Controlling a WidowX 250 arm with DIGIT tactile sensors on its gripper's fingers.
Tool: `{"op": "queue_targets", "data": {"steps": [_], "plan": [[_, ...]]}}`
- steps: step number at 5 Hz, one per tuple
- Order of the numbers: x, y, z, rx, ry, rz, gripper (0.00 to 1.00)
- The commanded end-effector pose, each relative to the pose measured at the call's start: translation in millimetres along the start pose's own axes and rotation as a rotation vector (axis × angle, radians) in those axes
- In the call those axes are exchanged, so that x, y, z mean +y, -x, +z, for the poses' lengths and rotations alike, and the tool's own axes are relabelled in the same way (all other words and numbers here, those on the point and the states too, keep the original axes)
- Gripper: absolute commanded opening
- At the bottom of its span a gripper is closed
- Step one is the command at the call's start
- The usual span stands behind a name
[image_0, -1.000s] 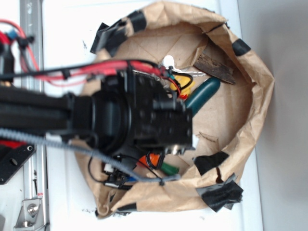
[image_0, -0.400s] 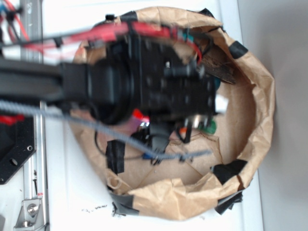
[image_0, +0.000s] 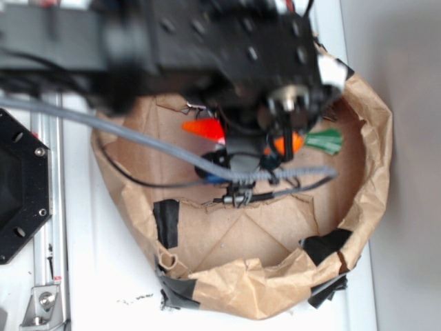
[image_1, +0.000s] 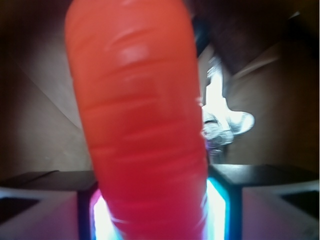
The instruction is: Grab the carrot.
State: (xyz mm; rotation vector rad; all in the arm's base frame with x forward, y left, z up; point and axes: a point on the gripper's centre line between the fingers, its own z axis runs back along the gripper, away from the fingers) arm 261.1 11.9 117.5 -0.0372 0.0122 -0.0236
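Carrot, the slim bright-orange plastic toy with green leafy top (image_1: 140, 125), sits clamped between the black gripper (image_0: 248, 141) jaws, pointed tip and leaves jutting either side, apparently raised above the crumpled brown paper-bag nest (image_0: 372, 138), so the grab looks secured

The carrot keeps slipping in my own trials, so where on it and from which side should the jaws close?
Grip the carrot on its thick orange body, not the tapering tip or the leaves. Come from above with a jaw on each long side, as the gripper appears to hold it now: the body is widest and its sides most even there.
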Motion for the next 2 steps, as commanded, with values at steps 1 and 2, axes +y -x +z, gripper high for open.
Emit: {"op": "queue_targets", "data": {"steps": [1,2], "plan": [[8.0,25.7,85.2,-0.182,0.09,0.178,0.0],[6.5,33.1,86.5,-0.179,0.039,0.187,0.0]]}}
